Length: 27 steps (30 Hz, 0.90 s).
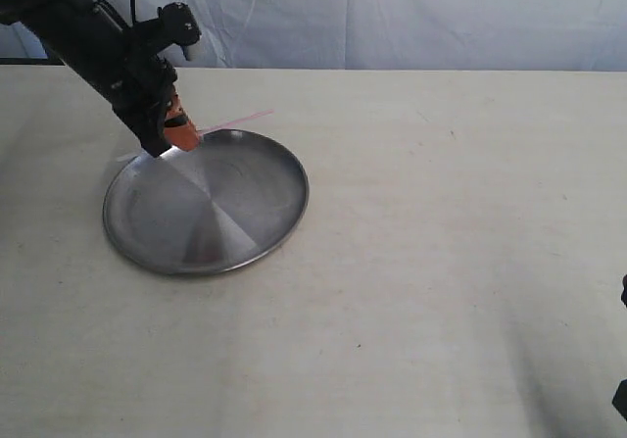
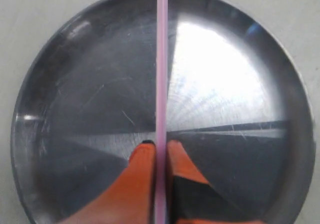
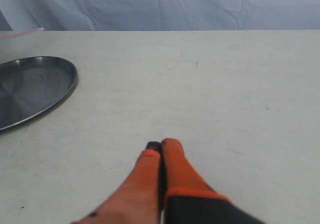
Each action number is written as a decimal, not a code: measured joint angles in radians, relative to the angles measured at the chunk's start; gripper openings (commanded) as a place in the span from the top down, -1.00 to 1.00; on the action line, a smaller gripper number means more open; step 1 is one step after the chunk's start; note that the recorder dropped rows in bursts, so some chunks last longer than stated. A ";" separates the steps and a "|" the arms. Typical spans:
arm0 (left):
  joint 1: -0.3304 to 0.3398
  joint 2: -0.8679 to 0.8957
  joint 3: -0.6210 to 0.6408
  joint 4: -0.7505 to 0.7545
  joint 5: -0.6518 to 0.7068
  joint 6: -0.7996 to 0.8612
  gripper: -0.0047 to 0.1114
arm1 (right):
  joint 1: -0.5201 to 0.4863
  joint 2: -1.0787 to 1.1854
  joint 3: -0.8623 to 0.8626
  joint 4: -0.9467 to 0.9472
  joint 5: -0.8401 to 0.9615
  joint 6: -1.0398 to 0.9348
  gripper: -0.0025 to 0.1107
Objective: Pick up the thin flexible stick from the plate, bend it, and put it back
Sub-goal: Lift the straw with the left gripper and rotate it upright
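Orange-tipped left pincer [image 2: 159, 146] is clamped on the stick [image 2: 162, 58], one tip pressed to each side w/ no gap showing, so the hold looks firm. Stick runs straight thru the grip, no kink visible. In the exterior view it slants up & away toward the far right from the pincer, free end out past the far rim of the plate [image 1: 225, 222], apparently off the metal. A pale sliver by the plate's far-left rim may be its short end, can't say for sure. Pincer itself sits at the plate's far-left edge. Step in hand, as I read it: stick is picked up, bend not yet made. To do it well: hold this clamp tight & steady, bring the other arm in to take the long free end near its tip, then swing that end round slowly so the rod folds somewhere btwn the two grips rather than slipping out. It's very thin, so squeeze square-on, not w/ the tip edges. Right pincer [image 3: 160, 148] has its tips together, gripping nothing, held well above the table [image 1: 441, 242] well right of the plate, so it'd need to open first. Plate: shiny steel, nothing lying in it, only reflections.
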 measured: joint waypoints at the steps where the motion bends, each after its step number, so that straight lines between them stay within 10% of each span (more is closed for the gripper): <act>1: 0.000 -0.009 0.006 -0.011 0.000 -0.003 0.92 | 0.000 0.000 0.000 0.000 0.000 0.000 0.97; 27: 0.000 -0.045 0.152 -0.041 -0.161 -0.287 0.92 | 0.000 0.000 0.000 0.000 0.000 0.000 0.97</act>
